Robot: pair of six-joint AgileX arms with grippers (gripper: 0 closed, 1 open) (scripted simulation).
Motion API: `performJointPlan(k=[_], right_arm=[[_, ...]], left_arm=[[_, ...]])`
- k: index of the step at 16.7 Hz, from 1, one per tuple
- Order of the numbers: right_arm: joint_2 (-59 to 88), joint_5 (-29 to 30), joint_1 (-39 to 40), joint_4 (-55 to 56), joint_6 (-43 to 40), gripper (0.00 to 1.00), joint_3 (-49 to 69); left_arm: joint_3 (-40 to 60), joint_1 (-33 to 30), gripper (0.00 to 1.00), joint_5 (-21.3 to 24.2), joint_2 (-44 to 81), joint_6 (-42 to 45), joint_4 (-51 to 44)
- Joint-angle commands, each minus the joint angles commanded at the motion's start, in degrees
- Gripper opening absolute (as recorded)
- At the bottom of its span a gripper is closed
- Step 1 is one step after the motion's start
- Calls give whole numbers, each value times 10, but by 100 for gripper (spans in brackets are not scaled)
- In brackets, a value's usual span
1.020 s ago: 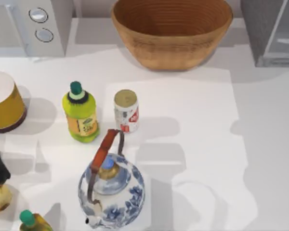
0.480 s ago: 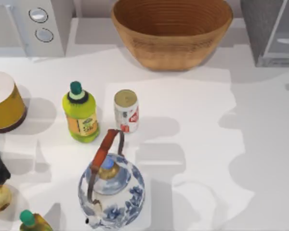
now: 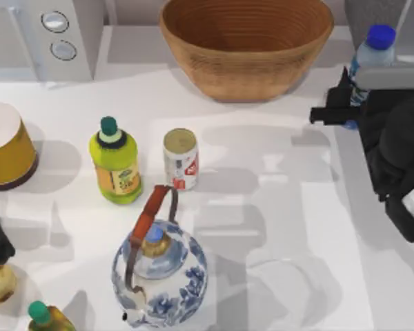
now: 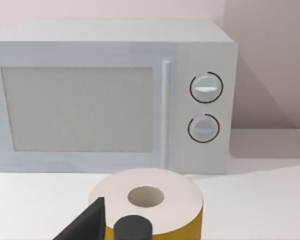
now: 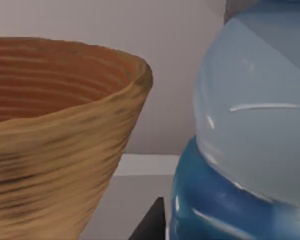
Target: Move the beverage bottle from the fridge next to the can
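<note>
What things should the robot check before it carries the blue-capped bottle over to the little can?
1. Clear bluish plastic bottle with blue cap at the right gripper, upright: ok.
2. Firm grip on it: cannot tell.
3. Small white-and-silver can with red mark standing upright: ok.
4. Bare table to the can's right: ok.
5. Woven brown basket close beside the bottle: not ok, stay clear.
6. Left gripper parked by the yellow roll: ok.
</note>
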Motion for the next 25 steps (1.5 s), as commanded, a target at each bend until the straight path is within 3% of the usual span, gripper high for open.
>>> performJointPlan(k=[3,6,18,25], right_arm=[[19,121,126,33,0,0,-7],[26,192,200,53,1,0,-12],[27,210,220,57,1,0,-14],[27,210,220,57,1,53,-14]], left_arm=[[0,0,100,0,0,0,0],[0,0,100,0,0,0,0],[0,0,100,0,0,0,0],[0,0,100,0,0,0,0]])
